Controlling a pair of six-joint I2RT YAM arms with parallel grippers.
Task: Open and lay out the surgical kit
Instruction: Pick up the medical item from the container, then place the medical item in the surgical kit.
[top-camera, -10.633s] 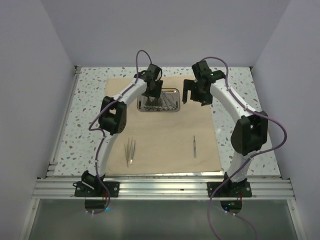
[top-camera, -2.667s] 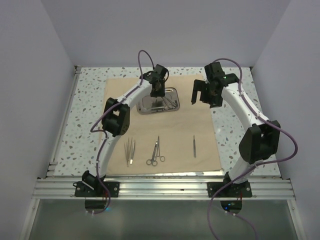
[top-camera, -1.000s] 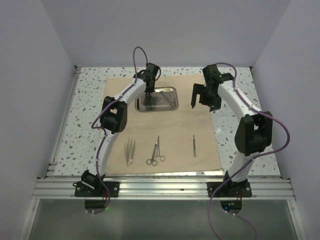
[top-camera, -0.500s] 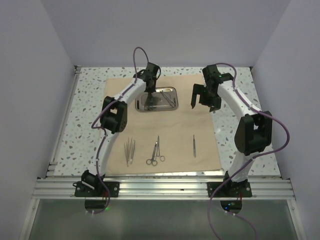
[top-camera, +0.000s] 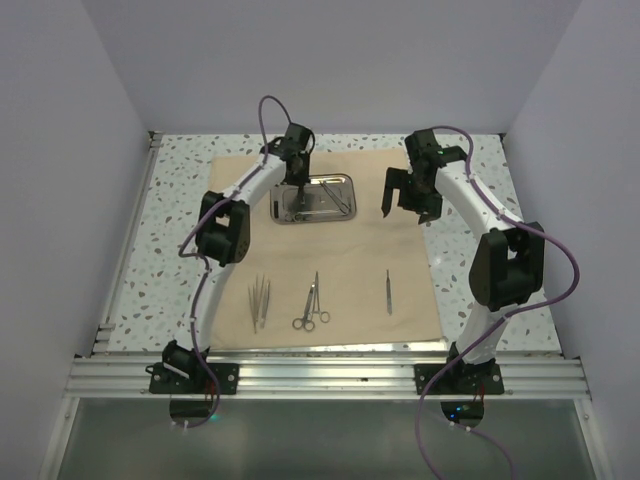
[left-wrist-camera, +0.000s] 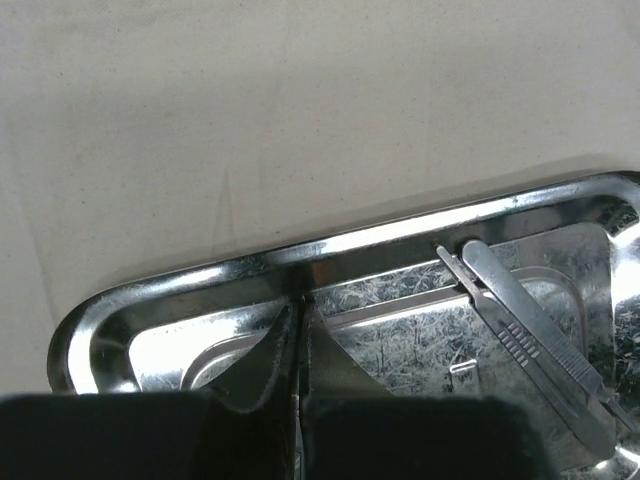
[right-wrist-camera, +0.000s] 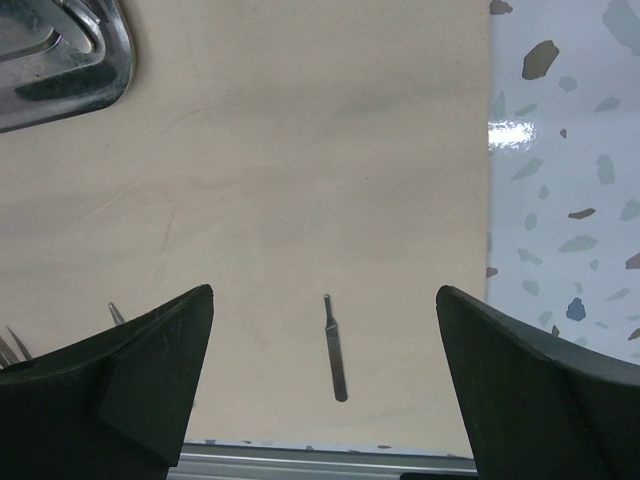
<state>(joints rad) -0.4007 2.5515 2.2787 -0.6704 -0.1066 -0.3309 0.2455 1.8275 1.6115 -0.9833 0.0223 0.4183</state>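
The beige cloth wrap lies spread flat on the table. On its far part stands the shiny steel tray, with a flat silver handle lying in it. My left gripper reaches down into the tray's left part. It is shut, and a thin silver sliver of an instrument shows between its pads. On the near part of the cloth lie tweezers, ring-handled forceps and a slim probe. My right gripper hangs open above the cloth, right of the tray, and holds nothing.
The speckled terrazzo tabletop shows around the cloth. An aluminium rail runs along the near edge. Plain walls close in the left, right and back sides.
My left gripper's jaws have closed inside the tray, and its wrist has shifted slightly left. The right arm has shifted and come down a little. The forceps were laid on the cloth earlier.
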